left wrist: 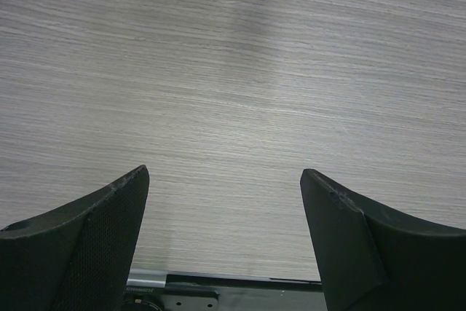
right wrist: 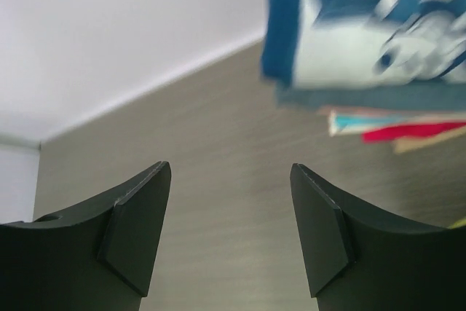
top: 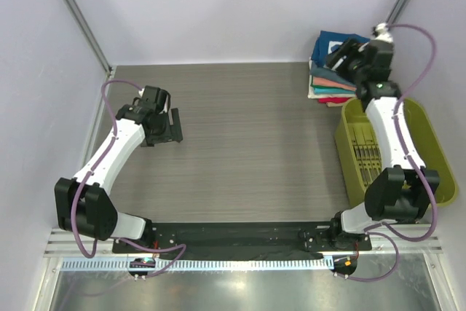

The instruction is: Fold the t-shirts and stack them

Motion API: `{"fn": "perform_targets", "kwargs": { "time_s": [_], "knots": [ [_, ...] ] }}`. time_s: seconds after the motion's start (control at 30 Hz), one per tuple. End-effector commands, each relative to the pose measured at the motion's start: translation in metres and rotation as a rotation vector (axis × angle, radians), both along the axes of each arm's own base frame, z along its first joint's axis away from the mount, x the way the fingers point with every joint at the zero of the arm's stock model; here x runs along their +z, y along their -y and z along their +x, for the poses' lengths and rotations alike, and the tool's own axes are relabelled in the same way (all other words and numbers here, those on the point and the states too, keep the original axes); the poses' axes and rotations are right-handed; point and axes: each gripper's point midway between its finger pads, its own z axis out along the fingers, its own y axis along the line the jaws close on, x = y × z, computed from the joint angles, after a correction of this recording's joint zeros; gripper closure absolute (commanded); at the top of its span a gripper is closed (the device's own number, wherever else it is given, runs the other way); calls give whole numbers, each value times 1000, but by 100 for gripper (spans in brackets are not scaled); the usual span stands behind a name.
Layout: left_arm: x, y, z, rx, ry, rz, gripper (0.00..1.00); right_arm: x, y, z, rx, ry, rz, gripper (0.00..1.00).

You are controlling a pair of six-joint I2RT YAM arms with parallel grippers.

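The t-shirts lie folded in a stack (top: 329,84) at the table's far right corner. The top one is a navy-blue shirt (top: 336,38) with a white print (right wrist: 349,34). Under it show slate-teal (right wrist: 378,97), coral, white and red (right wrist: 415,132) layers. My right gripper (top: 339,57) hovers over the stack. In the right wrist view it (right wrist: 230,174) is open and empty, with bare table between its fingers and the stack off to the upper right. My left gripper (top: 175,126) hangs over the left part of the table. It (left wrist: 224,177) is open with nothing in it.
An olive-green plastic basket (top: 428,135) stands at the right edge, just in front of the stack, and the right arm reaches over it. White walls close in the table at the back and sides. The arms' black base plate (top: 240,237) lies along the near edge.
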Motion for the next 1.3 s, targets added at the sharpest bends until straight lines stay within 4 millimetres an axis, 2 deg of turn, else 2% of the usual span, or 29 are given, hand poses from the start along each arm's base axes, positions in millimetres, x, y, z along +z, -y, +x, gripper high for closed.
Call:
{"fn": "perform_targets", "kwargs": {
  "time_s": [0.0,0.03,0.07,0.1,0.17,0.2,0.27,0.3,0.33,0.4,0.53,0.6,0.63,0.67,0.7,0.73,0.77,0.8,0.83,0.87,0.93,0.97,1.07,1.1,1.13,1.17,1.2,1.23,1.27],
  "knots": [
    [25,2,4,-6,100,-20,15,-4,-46,-22,97,72,14,27],
    [30,3,7,-7,129,-30,15,6,-59,-35,129,113,12,27],
    [32,3,6,-8,137,-34,15,1,-78,-43,185,121,-1,26],
    [40,1,5,-2,169,-35,15,-20,-83,-52,199,89,2,25],
    [48,-1,7,4,209,-33,15,-27,-104,-69,278,96,19,23],
    [54,-2,8,9,234,-35,15,-49,-111,-77,301,50,28,21],
    [66,-3,9,17,292,-42,15,-63,-127,-91,371,20,45,21],
    [67,-4,7,22,304,-43,14,-82,-132,-100,396,-20,52,21],
    [75,-5,8,26,343,-50,14,-89,-135,-106,404,-32,60,20],
    [71,-3,8,18,353,-61,12,-104,-146,-122,449,-40,107,19],
    [77,-10,16,33,387,-24,12,-116,-158,-137,490,-15,186,18],
    [94,-28,15,88,493,37,11,-120,-161,-140,506,-20,200,18],
    [89,-33,19,104,555,49,10,-119,-164,-142,513,-16,215,18],
    [106,-43,13,119,658,71,8,-115,-164,-143,517,1,219,17],
    [108,-45,13,119,712,71,7,-115,-164,-145,516,1,223,17],
    [96,-44,14,105,765,71,7,-109,-165,-148,522,18,224,16],
    [97,-46,12,83,808,89,8,-108,-165,-150,525,23,224,16],
    [117,-48,7,92,932,68,10,-105,-166,-153,531,33,224,15],
    [96,-47,4,64,930,80,11,-106,-165,-154,531,34,225,15],
    [92,-48,2,28,964,107,8,-108,-165,-155,532,34,226,15],
    [117,-51,2,72,1143,79,2,-114,-166,-155,533,18,229,15],
    [91,-57,4,101,1124,105,1,-118,-167,-156,536,5,233,15],
    [63,-73,23,148,1031,185,0,-126,-171,-156,555,-16,254,15],
    [31,-80,35,109,919,212,0,-127,-172,-156,558,-16,259,15],
    [20,-84,41,119,884,203,0,-129,-172,-156,561,-13,262,15],
    [18,-103,48,215,899,155,1,-131,-172,-156,557,-9,268,15],
    [9,-109,53,227,889,114,2,-132,-172,-156,557,-9,268,15],
    [-10,-110,59,224,854,67,2,-133,-172,-156,556,-9,269,15],
    [-19,-124,60,272,848,63,3,-135,-172,-156,554,-12,269,15]
  ]
}}
